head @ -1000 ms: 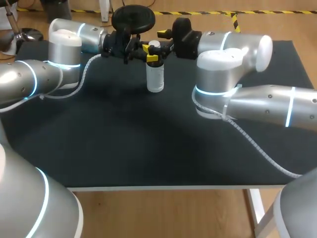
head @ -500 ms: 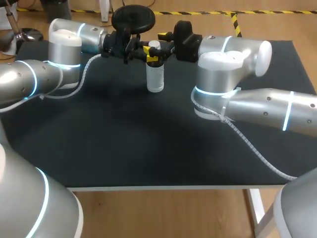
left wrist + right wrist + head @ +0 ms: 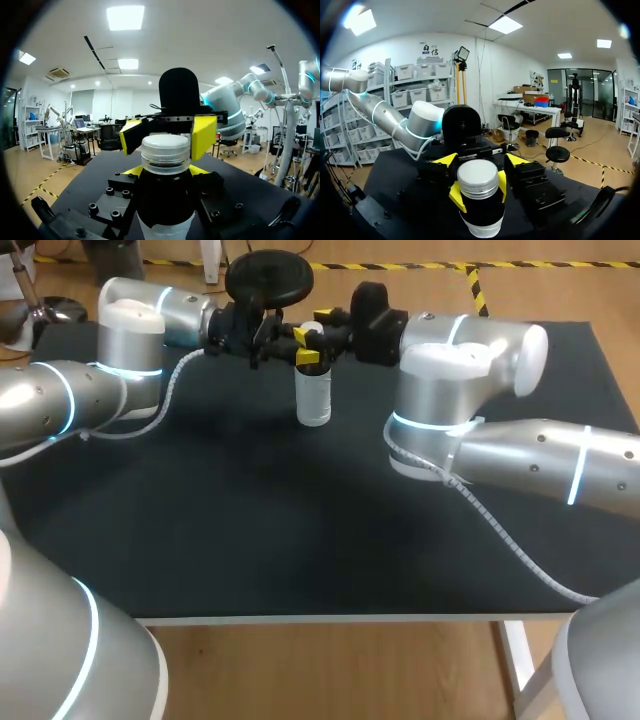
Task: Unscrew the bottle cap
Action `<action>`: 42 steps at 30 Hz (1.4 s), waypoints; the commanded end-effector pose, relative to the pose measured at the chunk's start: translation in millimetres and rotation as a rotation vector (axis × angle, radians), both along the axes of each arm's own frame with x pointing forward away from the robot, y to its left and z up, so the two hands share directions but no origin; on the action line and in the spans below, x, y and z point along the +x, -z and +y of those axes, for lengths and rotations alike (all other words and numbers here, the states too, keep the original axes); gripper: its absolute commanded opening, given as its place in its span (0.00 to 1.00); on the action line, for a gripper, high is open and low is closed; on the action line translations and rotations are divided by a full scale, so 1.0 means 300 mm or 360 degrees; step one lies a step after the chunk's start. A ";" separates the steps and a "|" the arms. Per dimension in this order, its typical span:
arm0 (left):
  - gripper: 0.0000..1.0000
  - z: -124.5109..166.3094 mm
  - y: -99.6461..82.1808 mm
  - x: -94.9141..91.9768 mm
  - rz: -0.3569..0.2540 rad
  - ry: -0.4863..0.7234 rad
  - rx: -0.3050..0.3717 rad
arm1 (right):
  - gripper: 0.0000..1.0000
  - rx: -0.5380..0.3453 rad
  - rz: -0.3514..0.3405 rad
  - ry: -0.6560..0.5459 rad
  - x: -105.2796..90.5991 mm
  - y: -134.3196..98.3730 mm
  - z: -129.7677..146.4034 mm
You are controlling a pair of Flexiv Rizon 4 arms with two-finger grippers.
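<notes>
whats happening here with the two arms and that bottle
Both arms are working on one black and white bottle standing upright toward the far side of the black table. The left gripper is shut on its neck, just under the pale cap, steadying it. The right gripper faces it from the opposite side at cap height, its yellow tips open to either side of the cap and not clamped on it. The cap is on the bottle, but unscrewing has already begun.

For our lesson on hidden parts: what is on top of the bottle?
A pale ribbed cap sits level on the bottle. The left gripper grips the neck just beneath it, hiding the thread and any seal there.
</notes>
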State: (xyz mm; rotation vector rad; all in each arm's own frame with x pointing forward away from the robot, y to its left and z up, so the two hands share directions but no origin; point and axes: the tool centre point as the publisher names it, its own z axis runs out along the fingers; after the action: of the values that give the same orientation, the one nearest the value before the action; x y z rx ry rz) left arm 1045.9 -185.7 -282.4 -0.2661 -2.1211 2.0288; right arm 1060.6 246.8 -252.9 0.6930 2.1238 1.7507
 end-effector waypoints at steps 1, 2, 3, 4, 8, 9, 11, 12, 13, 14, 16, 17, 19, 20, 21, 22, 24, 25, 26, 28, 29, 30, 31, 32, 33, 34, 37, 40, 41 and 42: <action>0.00 -0.003 0.005 0.012 0.0004 0.0012 -0.0004 | 0.22 0.0000 -0.0001 -0.0002 0.001 0.003 -0.001; 0.00 -0.003 0.005 0.012 0.0004 0.0012 -0.0004 | 0.15 0.0000 0.0000 -0.0004 0.001 0.003 -0.001; 0.00 -0.003 0.005 0.012 0.0004 0.0012 -0.0004 | 0.08 -0.0001 0.0000 -0.0007 0.001 0.003 -0.002; 0.00 -0.003 0.005 0.012 0.0004 0.0012 -0.0004 | 0.00 -0.0001 0.0000 -0.0010 0.001 0.003 -0.002; 0.00 -0.003 0.005 0.012 0.0004 0.0012 -0.0004 | 0.00 -0.0008 -0.0005 -0.0024 0.002 0.001 -0.003; 0.00 -0.003 0.005 0.012 0.0004 0.0012 -0.0004 | 0.00 -0.0009 -0.0006 -0.0027 0.002 0.000 -0.003; 0.00 -0.003 0.005 0.012 0.0004 0.0012 -0.0004 | 0.00 -0.0015 -0.0010 -0.0050 0.002 -0.001 -0.003; 0.00 -0.003 0.005 0.012 0.0004 0.0012 -0.0004 | 0.00 -0.0016 -0.0011 -0.0051 0.002 -0.001 -0.002; 0.00 -0.003 0.005 0.012 0.0004 0.0012 -0.0004 | 0.00 -0.0019 -0.0010 -0.0066 0.002 -0.001 -0.003; 0.00 -0.003 0.005 0.012 0.0004 0.0012 -0.0004 | 0.00 -0.0024 -0.0010 -0.0092 0.003 0.001 -0.004; 0.00 -0.003 0.005 0.012 0.0004 0.0012 -0.0004 | 0.00 -0.0029 -0.0010 -0.0144 0.006 0.004 -0.006; 0.00 -0.003 0.005 0.012 0.0004 0.0012 -0.0004 | 0.00 -0.0027 -0.0011 -0.0172 0.007 0.006 -0.006; 0.00 -0.003 0.005 0.012 0.0004 0.0012 -0.0004 | 0.00 -0.0009 -0.0011 -0.0256 0.010 0.009 -0.009; 0.00 -0.003 0.005 0.012 0.0004 0.0012 -0.0004 | 0.00 -0.0003 -0.0017 -0.0284 0.011 0.010 -0.010; 0.00 -0.003 0.005 0.012 0.0004 0.0012 -0.0004 | 0.00 0.0000 -0.0020 -0.0335 0.012 0.010 -0.012; 0.00 -0.003 0.005 0.012 0.0004 0.0012 -0.0004 | 0.00 0.0028 -0.0019 -0.0363 0.012 0.011 -0.012; 0.00 -0.003 0.005 0.012 0.0004 0.0012 -0.0004 | 0.00 0.0057 -0.0019 -0.0452 0.014 0.011 -0.016; 0.00 -0.003 0.005 0.012 0.0004 0.0012 -0.0004 | 0.00 0.0066 -0.0022 -0.0479 0.014 0.011 -0.017; 0.00 -0.003 0.005 0.012 0.0004 0.0012 -0.0004 | 0.00 0.0077 -0.0030 -0.0529 0.013 0.010 -0.020; 0.00 -0.003 0.005 0.012 0.0004 0.0012 -0.0004 | 0.00 0.0098 -0.0036 -0.0600 0.011 0.007 -0.023; 0.00 -0.003 0.005 0.012 0.0004 0.0012 -0.0004 | 0.00 0.0104 -0.0043 -0.0653 0.009 0.006 -0.024; 0.00 -0.003 0.005 0.012 0.0004 0.0012 -0.0004 | 0.00 0.0112 -0.0042 -0.0678 0.009 0.005 -0.025; 0.00 -0.003 0.005 0.012 0.0004 0.0012 -0.0004 | 0.00 0.0120 -0.0049 -0.0724 0.008 0.005 -0.027; 0.00 -0.003 0.005 0.012 0.0004 0.0012 -0.0004 | 0.00 0.0140 -0.0052 -0.0785 0.005 0.005 -0.028; 0.00 -0.003 0.005 0.012 0.0004 0.0012 -0.0004 | 0.00 0.0146 -0.0057 -0.0822 0.003 0.005 -0.029; 0.00 -0.003 0.005 0.012 0.0004 0.0012 -0.0004 | 0.00 0.0145 -0.0067 -0.0871 0.001 0.005 -0.031; 0.00 -0.003 0.005 0.012 0.0004 0.0012 -0.0004 | 0.00 0.0171 -0.0089 -0.0992 -0.004 0.006 -0.032; 0.00 -0.003 0.005 0.012 0.0004 0.0012 -0.0004 | 0.00 0.0208 -0.0094 -0.1100 -0.010 0.006 -0.030; 0.00 -0.003 0.005 0.012 0.0004 0.0012 -0.0004 | 0.00 0.0222 -0.0088 -0.1136 -0.012 0.007 -0.028; 0.00 -0.003 0.005 0.012 0.0004 0.0012 -0.0004 | 0.00 0.0230 -0.0091 -0.1185 -0.013 0.007 -0.026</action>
State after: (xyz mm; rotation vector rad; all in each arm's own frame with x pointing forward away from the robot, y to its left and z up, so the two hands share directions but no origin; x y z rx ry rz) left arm 1046.3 -188.7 -282.5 -0.2670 -2.1210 2.0272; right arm 1049.4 242.2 -249.2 0.1096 2.2891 2.1109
